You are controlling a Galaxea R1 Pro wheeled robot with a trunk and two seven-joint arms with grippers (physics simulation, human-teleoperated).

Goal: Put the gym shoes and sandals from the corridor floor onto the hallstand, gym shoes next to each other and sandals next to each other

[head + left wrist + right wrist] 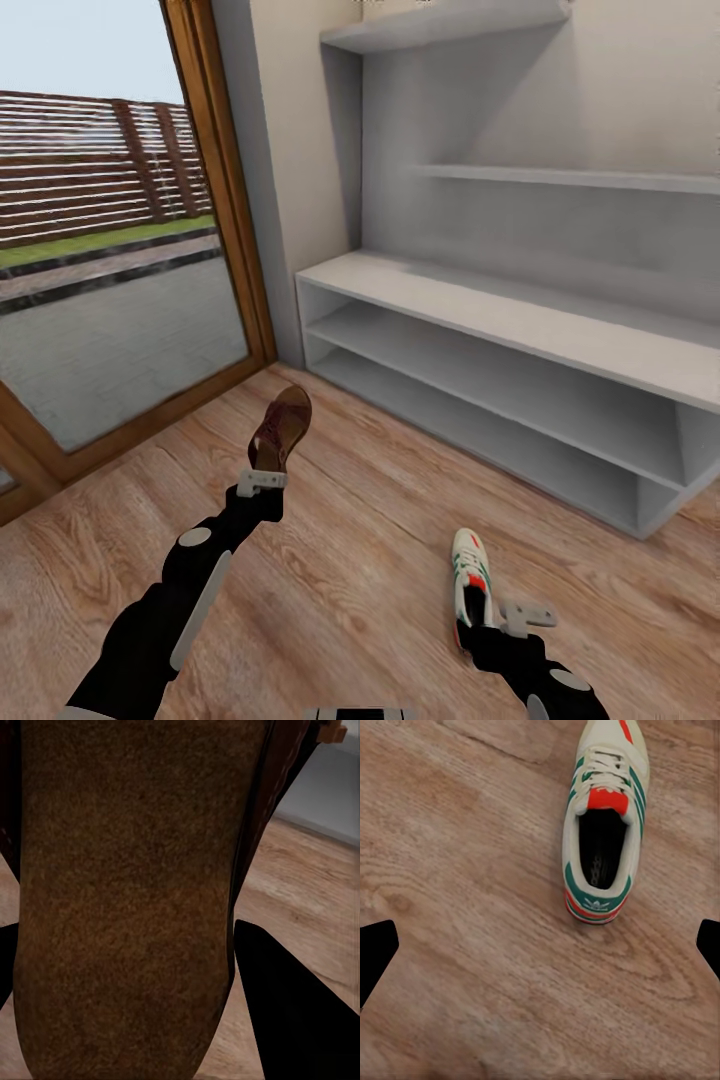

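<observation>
A dark brown sandal (pixel 282 428) is held up off the corridor floor (pixel 350 540), toe pointing away, with my left gripper (pixel 266 478) shut on its heel end. Its tan footbed (pixel 127 885) sits between the dark fingers (pixel 292 1012) in the left wrist view. A white gym shoe (pixel 468 580) with green stripes and a red tongue lies on the floor at the lower right. My right gripper (pixel 505 622) hovers open just behind its heel. The shoe (pixel 601 825) lies ahead of the spread fingertips (pixel 375 949), not between them. The pale-grey hallstand (pixel 500 325) stands against the wall beyond, its shelves bare.
A wood-framed glass door (pixel 225 200) stands to the left of the hallstand, with a paved yard and fence outside. Bare plank floor lies between my arms and the rack's lowest tier (pixel 470 420).
</observation>
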